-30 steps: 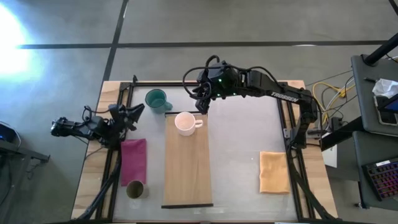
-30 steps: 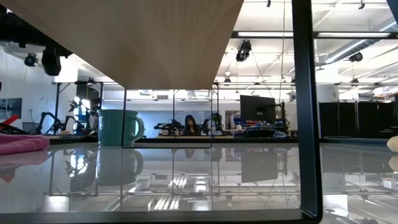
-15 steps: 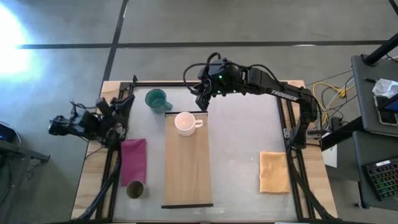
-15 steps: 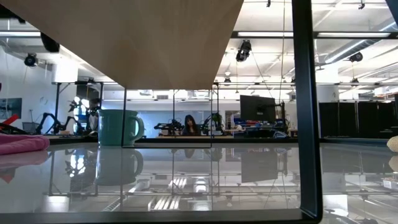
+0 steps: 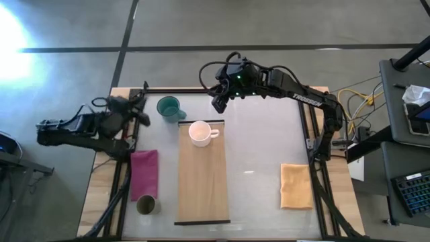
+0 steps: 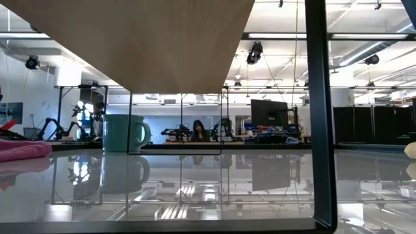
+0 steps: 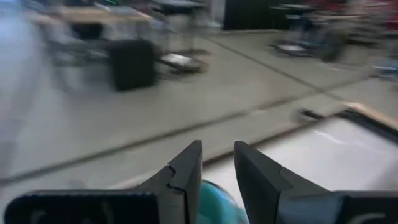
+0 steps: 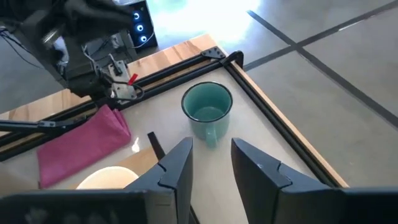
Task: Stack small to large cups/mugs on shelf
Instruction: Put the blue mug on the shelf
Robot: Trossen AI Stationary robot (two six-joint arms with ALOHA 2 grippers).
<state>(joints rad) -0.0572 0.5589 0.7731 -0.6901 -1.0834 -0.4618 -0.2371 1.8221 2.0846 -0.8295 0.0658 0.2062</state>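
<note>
Dark fingers of the right hand stand slightly spread with nothing between them, hovering above the far end of the bench, beyond the white mug. In the right wrist view the teal mug sits just past the fingertips, upright, its handle turned toward the camera, close to the black frame rail at the bench's far corner. From above, this hand hangs beyond the far short end of the shelf, a little to the right of the teal mug.

At the bench's left edge, the left hand reaches toward the teal mug from the left and is held high above the bench, short of it. Its two fingers are parted by a narrow gap, and a curve of the teal mug shows low between them; they do not touch it.

On the shelf, the white mug stands upright near the far end, its handle pointing right. The small olive-brown cup stands on the bench near the front left, just beside the shelf's left long edge and at the near end of the pink cloth. A tan cloth lies well apart on the right side.

From bench height, the teal mug stands on the glossy surface at left, with the pink cloth at the left edge.
</note>
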